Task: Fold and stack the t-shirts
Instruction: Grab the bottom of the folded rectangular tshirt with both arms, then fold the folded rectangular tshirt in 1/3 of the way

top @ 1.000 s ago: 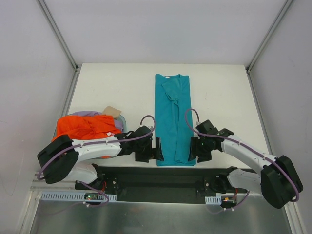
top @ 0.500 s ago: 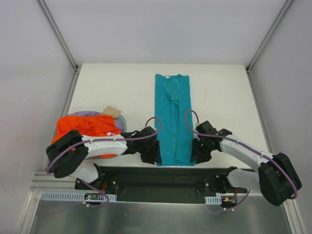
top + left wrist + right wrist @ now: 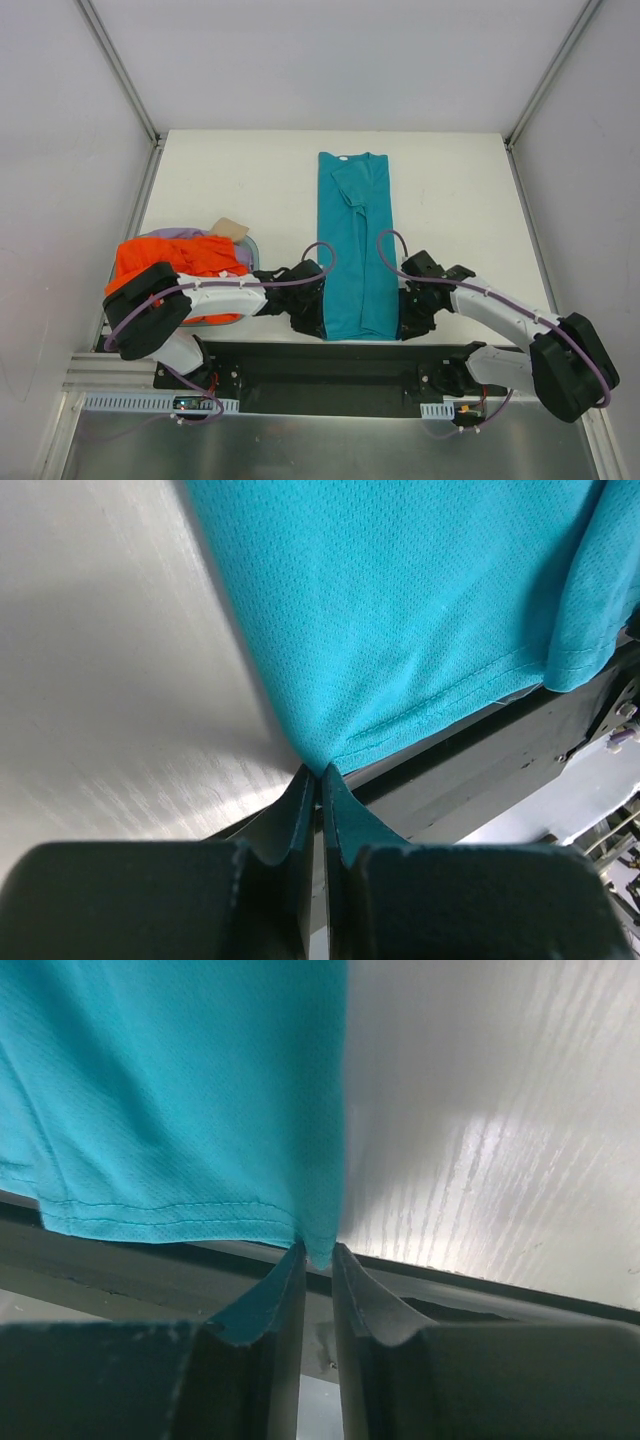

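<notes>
The teal t-shirt (image 3: 355, 250) lies folded into a long narrow strip down the middle of the white table, collar at the far end. My left gripper (image 3: 320, 322) is at its near left corner. In the left wrist view the gripper (image 3: 320, 772) is shut on that corner of teal cloth (image 3: 400, 610). At the near right corner is my right gripper (image 3: 405, 320); its jaws (image 3: 318, 1252) stand almost together, pinching the tip of the hem (image 3: 170, 1090). The orange t-shirt (image 3: 175, 262) lies crumpled at the left, with the lavender t-shirt (image 3: 178, 233) peeking out behind it.
A small tan card piece (image 3: 230, 228) rests at the back of the orange heap, beside a grey-blue container rim (image 3: 254, 247). The black mounting rail (image 3: 330, 365) runs along the table's near edge just below both grippers. White walls enclose the table on three sides.
Both grippers have slid inward onto the teal shirt's near corners and closed on them, from wide open a second ago. The shirt itself has not shifted.
</notes>
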